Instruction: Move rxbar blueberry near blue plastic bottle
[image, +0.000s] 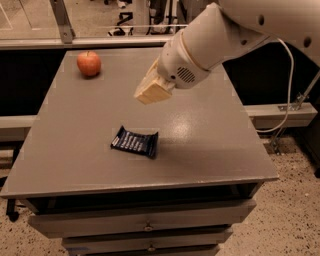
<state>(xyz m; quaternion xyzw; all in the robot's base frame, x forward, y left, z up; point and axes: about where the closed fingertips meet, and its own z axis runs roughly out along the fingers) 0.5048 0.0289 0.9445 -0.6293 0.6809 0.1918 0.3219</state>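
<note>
The rxbar blueberry (135, 142) lies flat on the grey surface (215, 160), a bit left of centre & toward the front edge. It has a dark navy wrapper w/ white lettering (too small to read) and looks slightly crumpled. Its long side runs roughly left-right, skewed so the right end sits nearer the front. Nothing touches it.

The claw (151, 91) hangs in the air above the surface, just behind the bar & a little to its right in the camera view. It's apart from the bar and carries nothing. It shows as a cream-coloured wedge pointing down-left out of the thick white arm (215, 40). Whether it's open or closed, cannot tell from this angle. A soft shadow lies on the surface just right of the bar.

Other stuff: a red apple (89, 63) stands near the back-left corner, well apart from bar & claw. The arm covers much of the back-right part of the surface. Drawers (147, 227) w/ small knobs sit under the front edge. A pale cable (288, 85) hangs at the right, over the speckled floor (280, 220).
</note>
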